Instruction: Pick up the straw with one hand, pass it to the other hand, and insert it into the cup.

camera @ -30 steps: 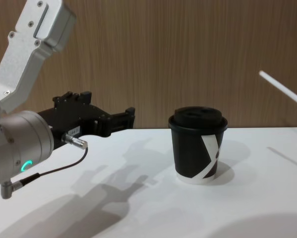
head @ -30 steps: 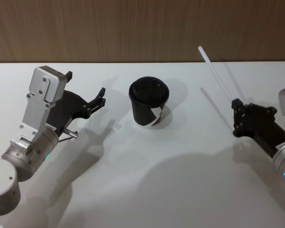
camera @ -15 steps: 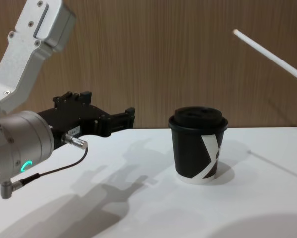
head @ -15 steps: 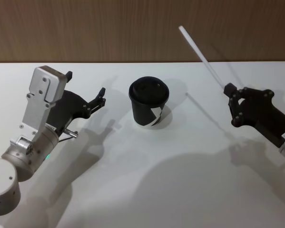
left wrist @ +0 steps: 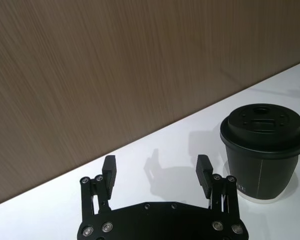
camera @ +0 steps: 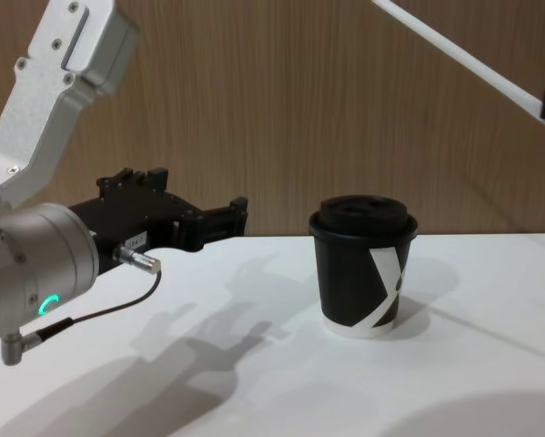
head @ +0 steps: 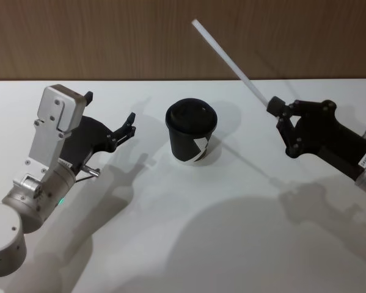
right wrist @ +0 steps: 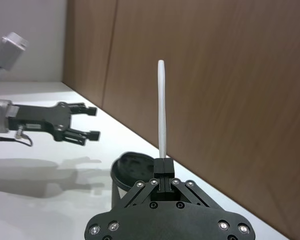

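**Straw aloft in right gripper, cup upright on bench**

Right gripper (head: pixel 273 107) is clamped on the straw's (head: pixel 231 61) lower end, fingers pinched tight together around it. The straw is off the bench (head: pixel 231 232) entirely, slanting up and leftward, and in the chest view its free end sits high over the cup (head: pixel 192 131). The right gripper itself is out to the cup's right, apart from it. The cup stands upright at mid-bench with its domed lid on. Over on the other side, the left gripper (head: pixel 110 106) hangs above the bench to the cup's left. Its fingers are spread wide with nothing between them, and its tips point toward the cup without touching it.
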